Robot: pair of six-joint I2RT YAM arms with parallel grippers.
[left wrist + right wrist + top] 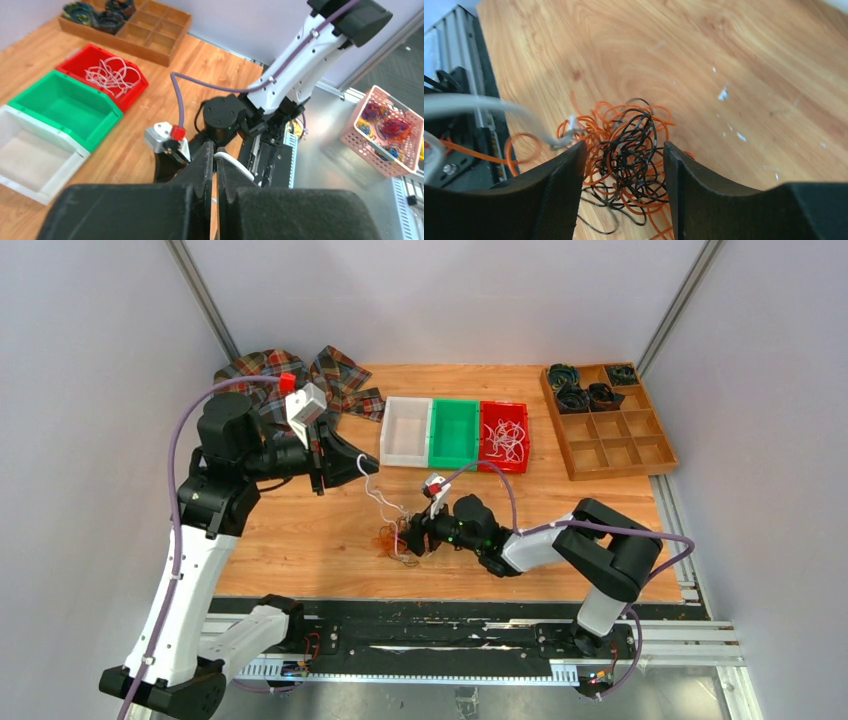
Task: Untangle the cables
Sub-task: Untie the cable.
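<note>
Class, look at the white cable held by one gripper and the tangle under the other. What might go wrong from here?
1. The left gripper pinches the white cable, but the right gripper stands open astride the orange-and-black tangle, so a pull may drag the whole clump along rather than free the strand.
2. The white cable runs into the tangle's loops; pulling could tighten a knot.

1. Robotics lab test cell: plain white panel walls with metal corner posts round a wooden table.
2. Left arm and right arm bolted to a black rail plate at the near edge.
3. Far side: white bin, green bin, red bin in one row; wooden divided tray at far right.
4. Beyond the table, in the left wrist view: grey carpet floor, pink plastic basket.
</note>
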